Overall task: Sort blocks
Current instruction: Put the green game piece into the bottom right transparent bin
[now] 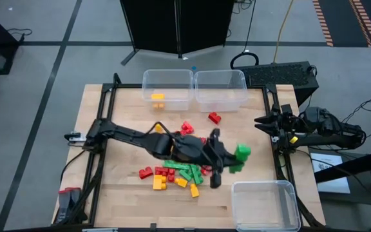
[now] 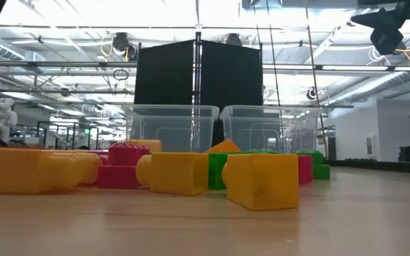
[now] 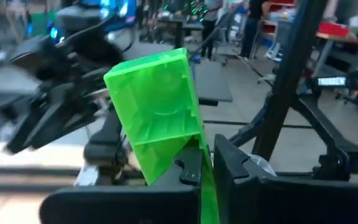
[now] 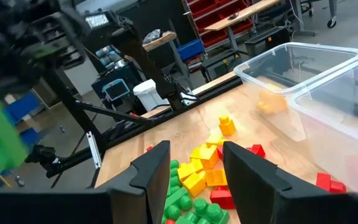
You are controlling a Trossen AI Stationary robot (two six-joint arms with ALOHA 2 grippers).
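Wooden table, blocks heaped mid-table. Left gripper clenched on green block, raised near the empty bin. Centre over bin, then release. Right gripper parked, fingers apart.

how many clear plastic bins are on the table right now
3. Clear rectangular plastic bin at the far edge with a yellow-orange block inside; a second clear bin touching its right side; a third clear bin at the near right corner. None seems hidden.
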